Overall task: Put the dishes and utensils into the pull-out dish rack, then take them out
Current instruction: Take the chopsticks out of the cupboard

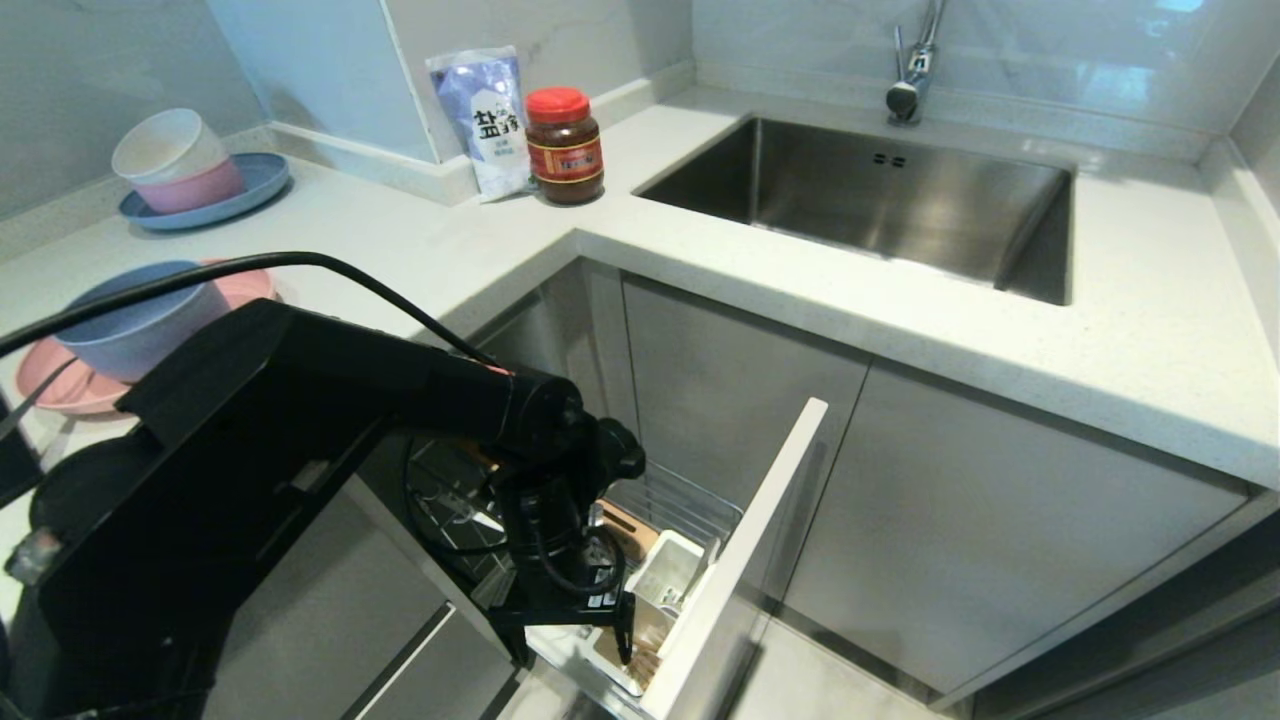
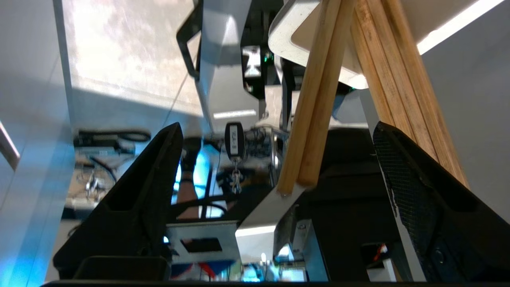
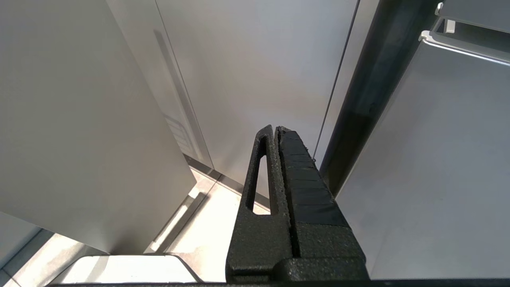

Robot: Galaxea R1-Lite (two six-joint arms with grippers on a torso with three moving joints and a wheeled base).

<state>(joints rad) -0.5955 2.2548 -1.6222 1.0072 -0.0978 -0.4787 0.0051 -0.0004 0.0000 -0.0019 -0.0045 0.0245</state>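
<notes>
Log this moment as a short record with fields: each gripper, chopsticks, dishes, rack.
left gripper: open, down over the white cutlery box
right gripper: shut, empty, parked beside cabinet fronts
wooden chopsticks: standing in the box, between the open fingers, not gripped
blue-grey bowl: on the pink plate, on the counter
pull-out dish rack: pulled out

Two plates (image 1: 205,200), three bowls (image 1: 135,325), one jar (image 1: 565,145), one bag (image 1: 485,120), two pairs of chopsticks (image 2: 314,99).
</notes>
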